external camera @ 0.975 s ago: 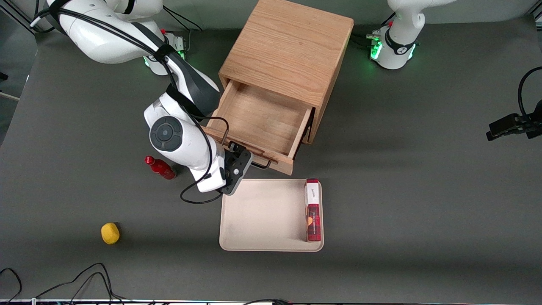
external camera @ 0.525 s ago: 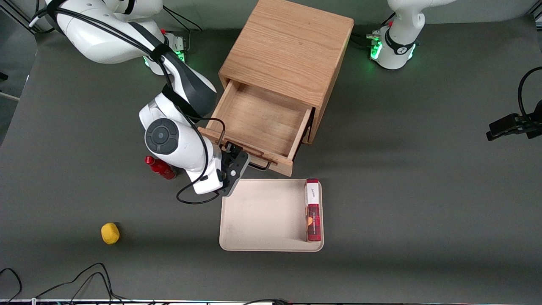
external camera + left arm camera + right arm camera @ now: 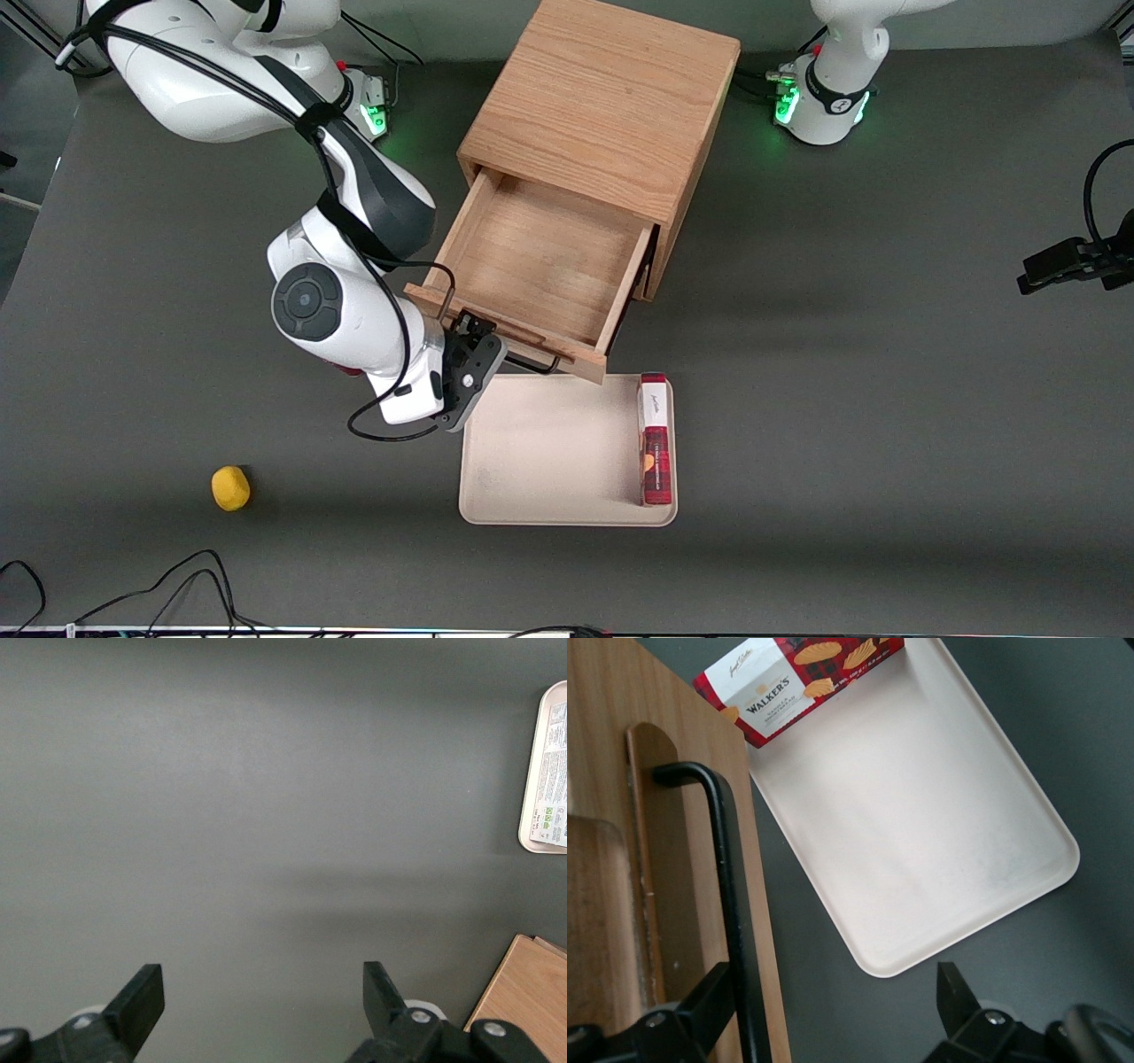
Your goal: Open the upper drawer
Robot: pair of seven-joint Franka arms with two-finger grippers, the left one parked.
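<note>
Claw (image 3: pixel 490 347) at upper drawer (image 3: pixel 540 257) handle (image 3: pixel 726 877)

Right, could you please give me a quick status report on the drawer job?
Pincer open at the black wire handle, not clamped. Upper drawer pulled well out of the cabinet. Beige tray sits just in front of it.

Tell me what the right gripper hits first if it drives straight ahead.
Likely the black handle of the upper drawer, lying just inside the open fingers of the gripper; depth unclear.
</note>
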